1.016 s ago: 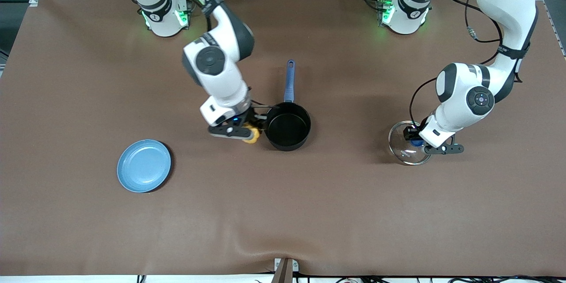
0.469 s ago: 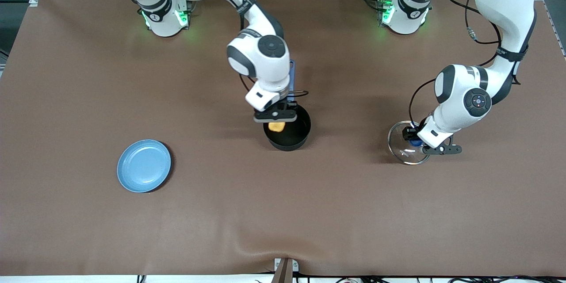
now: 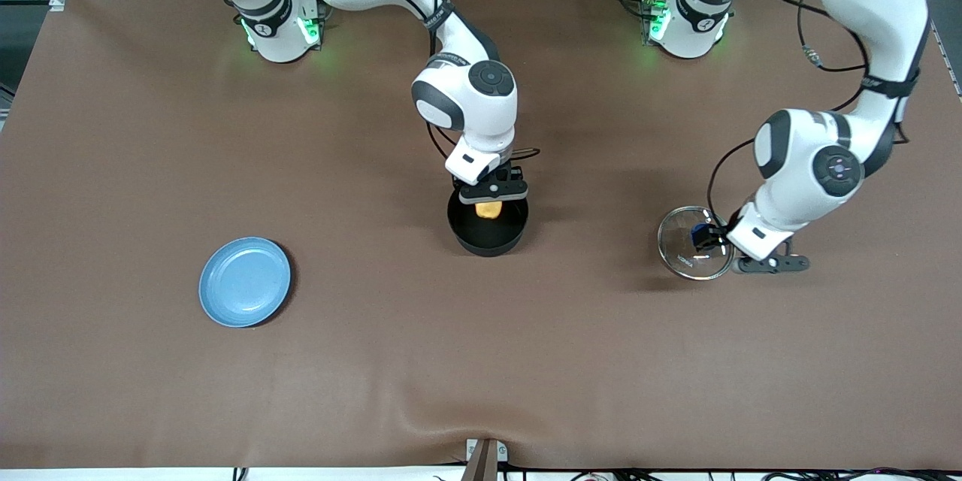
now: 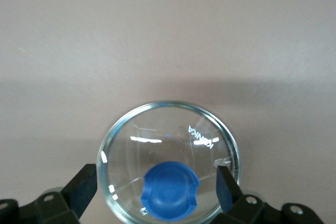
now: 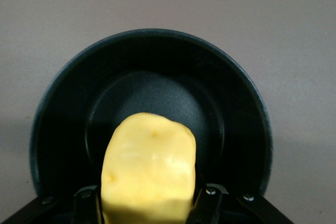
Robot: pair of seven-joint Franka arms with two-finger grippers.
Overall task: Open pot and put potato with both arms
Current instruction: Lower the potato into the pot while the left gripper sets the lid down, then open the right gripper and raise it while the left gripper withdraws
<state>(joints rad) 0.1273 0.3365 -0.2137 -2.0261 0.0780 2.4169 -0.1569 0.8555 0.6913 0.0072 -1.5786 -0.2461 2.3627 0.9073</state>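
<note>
Nearest the front camera we see a flat light-blue plate (image 3: 244, 282) on the brown table (image 3: 150, 165), toward the right arm's end, well apart from everything else. A bit farther from the camera, toward the left arm's end, the clear glass lid (image 3: 685, 244) lies on the table w/ its blue knob (image 4: 169, 190) up. The left gripper (image 4: 156, 187) is just above the lid, fingers (image 4: 224, 187) spread wide, one each side of the knob and not touching it, so we read it as released. In the front view the left gripper (image 3: 725, 249) sits at the lid's edge on the side toward the left arm's end. Roughly level w/ the lid, around mid-table, stands the pot (image 3: 488, 224), a black saucepan, uncovered. Its blue handle is hidden by the right arm in the front view. The right gripper (image 3: 490, 199) hangs over the pot's opening, jaws clamped on the potato (image 3: 488, 209). In the right wrist view the potato (image 5: 149, 171) is pinched between the two fingers (image 5: 209, 203), w/ the pot's dark inside (image 5: 157, 98) directly below it; the potato isn't resting on the pot's bottom.
</note>
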